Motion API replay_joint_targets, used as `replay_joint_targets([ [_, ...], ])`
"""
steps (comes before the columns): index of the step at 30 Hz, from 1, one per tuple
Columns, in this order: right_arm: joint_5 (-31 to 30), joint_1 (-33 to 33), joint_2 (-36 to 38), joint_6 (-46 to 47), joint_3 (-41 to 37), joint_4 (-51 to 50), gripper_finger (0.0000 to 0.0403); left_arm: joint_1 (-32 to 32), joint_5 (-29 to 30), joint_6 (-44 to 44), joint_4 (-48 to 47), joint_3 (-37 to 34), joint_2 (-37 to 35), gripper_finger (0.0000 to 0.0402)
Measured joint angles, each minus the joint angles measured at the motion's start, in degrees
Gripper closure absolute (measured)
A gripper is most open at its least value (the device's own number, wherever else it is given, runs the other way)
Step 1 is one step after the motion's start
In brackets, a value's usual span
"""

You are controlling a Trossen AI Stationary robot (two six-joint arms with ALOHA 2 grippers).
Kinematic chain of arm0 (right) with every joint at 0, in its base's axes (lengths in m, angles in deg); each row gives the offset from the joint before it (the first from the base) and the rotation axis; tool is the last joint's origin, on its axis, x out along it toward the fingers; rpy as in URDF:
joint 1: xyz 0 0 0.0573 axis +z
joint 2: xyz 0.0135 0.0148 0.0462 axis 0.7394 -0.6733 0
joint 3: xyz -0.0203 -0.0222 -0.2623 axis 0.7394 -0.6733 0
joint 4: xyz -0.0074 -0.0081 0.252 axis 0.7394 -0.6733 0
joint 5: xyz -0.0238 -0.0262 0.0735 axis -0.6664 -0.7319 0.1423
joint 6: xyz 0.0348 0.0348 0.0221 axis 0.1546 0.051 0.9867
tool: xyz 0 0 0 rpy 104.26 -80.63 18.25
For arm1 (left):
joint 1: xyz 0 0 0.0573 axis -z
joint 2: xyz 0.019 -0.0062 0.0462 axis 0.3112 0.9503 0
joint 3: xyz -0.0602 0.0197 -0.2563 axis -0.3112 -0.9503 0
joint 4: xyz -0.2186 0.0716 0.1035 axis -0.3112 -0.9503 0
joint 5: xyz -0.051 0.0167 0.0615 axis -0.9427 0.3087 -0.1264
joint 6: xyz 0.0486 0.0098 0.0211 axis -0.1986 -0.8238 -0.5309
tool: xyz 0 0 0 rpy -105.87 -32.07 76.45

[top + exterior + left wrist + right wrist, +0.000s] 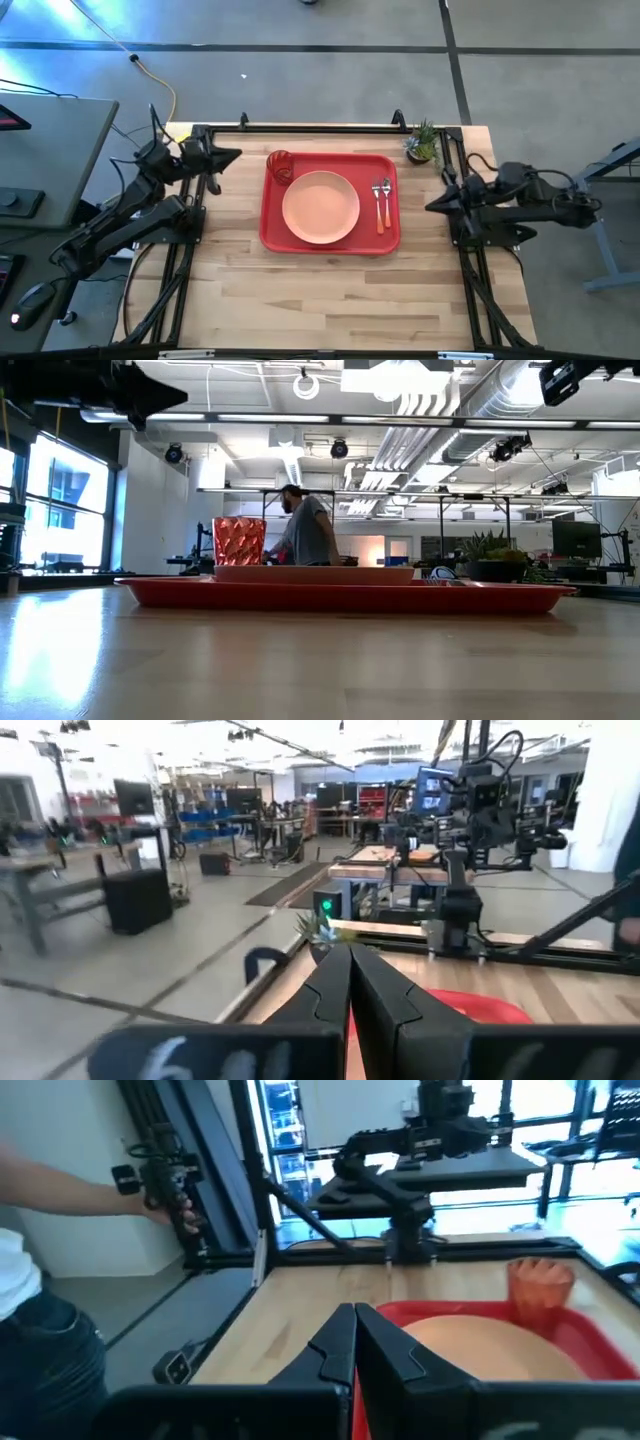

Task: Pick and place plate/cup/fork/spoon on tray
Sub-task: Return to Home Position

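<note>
The red tray (272,232) lies on the wooden table at its far middle. On it rest the peach-pink plate (320,206) in the middle, the red-orange cup (281,166) upright at the tray's far left corner, and the fork (377,196) and spoon (386,198) side by side at its right. My left gripper (236,155) is shut and empty, raised left of the tray. My right gripper (430,206) is shut and empty, raised right of the tray. The right wrist view shows the cup (540,1292) and the plate (500,1342).
A small green potted plant (423,143) stands at the table's far right corner, beside the tray. Black frame rails run along the table's left, right and far edges. A person (305,530) stands in the room far behind the table. Bare wood lies toward the near edge.
</note>
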Motion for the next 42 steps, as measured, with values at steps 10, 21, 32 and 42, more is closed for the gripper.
replay_joint_targets([
  [10,3.4,0.0,11.2,4.4,-7.0,4.9,0.0403,1.5,-0.4,1.9,0.4,-6.4,-8.2,0.0401],
  [21,-0.6,0.0,10.7,-1.1,-7.0,2.2,0.0403,1.4,-0.2,0.4,-8.7,-7.2,-19.2,0.0401],
  [32,1.1,0.0,10.8,1.3,-18.8,16.9,0.0403,1.5,-4.6,-2.0,-11.7,-7.3,-20.2,0.0401],
  [42,-1.1,0.0,10.8,4.4,-25.1,20.0,0.0403,1.5,-9.1,1.6,-8.2,-12.1,-20.3,0.0401],
])
